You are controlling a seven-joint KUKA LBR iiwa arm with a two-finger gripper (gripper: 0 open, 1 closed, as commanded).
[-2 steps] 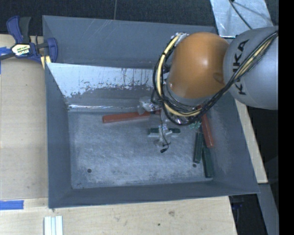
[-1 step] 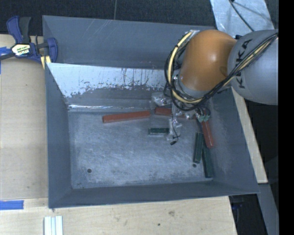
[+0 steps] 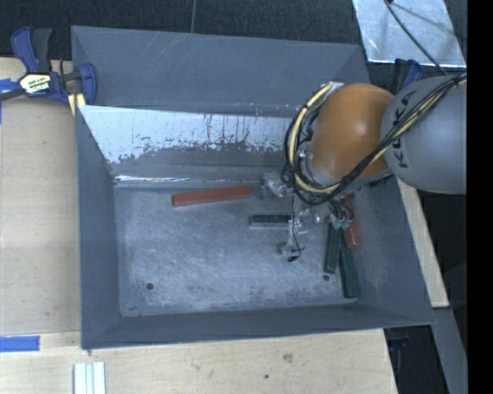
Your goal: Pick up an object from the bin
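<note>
The hand [image 3: 294,238] points down just beside a short dark-green bar [image 3: 269,218]; whether it's apart or together, I cannot tell

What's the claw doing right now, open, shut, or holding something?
The claw: open or shut cannot be told. It hangs just right of a small dark green bar lying in the bin.
</note>
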